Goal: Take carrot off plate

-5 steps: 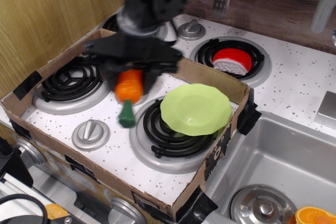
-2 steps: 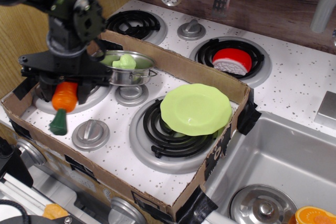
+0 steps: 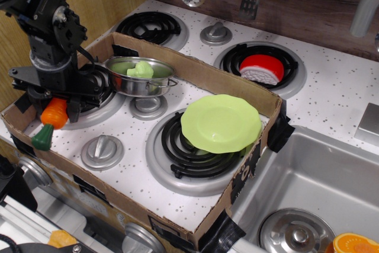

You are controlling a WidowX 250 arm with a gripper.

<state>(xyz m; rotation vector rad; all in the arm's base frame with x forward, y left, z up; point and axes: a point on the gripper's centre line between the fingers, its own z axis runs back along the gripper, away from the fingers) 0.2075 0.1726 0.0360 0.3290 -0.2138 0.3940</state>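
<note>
The plate (image 3: 221,123) sits bare on the front burner, well off to the right of the gripper (image 3: 55,111). The gripper is clamped on the carrot (image 3: 50,121) at the box's left edge; the carrot hangs below it, long axis slanting down-left, glossy orange with its dark green stub lowest.

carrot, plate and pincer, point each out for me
carrot (image 3: 52,117), main camera view, on the orange body
plate (image 3: 221,123), main camera view, on the bare green centre
pincer (image 3: 57,102), main camera view, between the fingertips gripping the carrot's top
</note>
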